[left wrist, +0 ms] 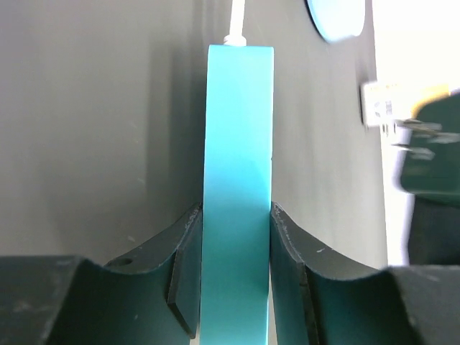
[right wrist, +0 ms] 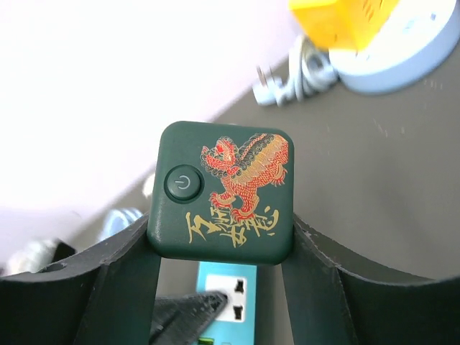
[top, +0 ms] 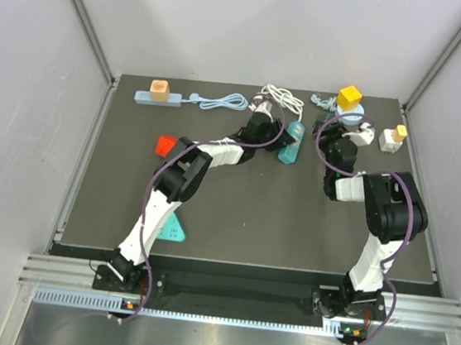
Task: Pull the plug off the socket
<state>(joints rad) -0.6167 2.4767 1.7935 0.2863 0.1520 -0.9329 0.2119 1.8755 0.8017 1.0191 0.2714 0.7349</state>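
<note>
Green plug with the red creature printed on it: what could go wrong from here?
The right end effector pinches the green plug only near its lower corners, so it may twist or slip out.
The left end effector clamps the narrow teal power strip by its sides. If that grip slides, the strip could shift.
A yellow cube adapter sits close behind, and a wide swing might knock it.

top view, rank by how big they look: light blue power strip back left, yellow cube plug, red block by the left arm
1. light blue power strip, clearly the longest.
2 and 3. yellow cube plug and red block look about alike; the left arm may hide part of the red one, so no ranking.
</note>
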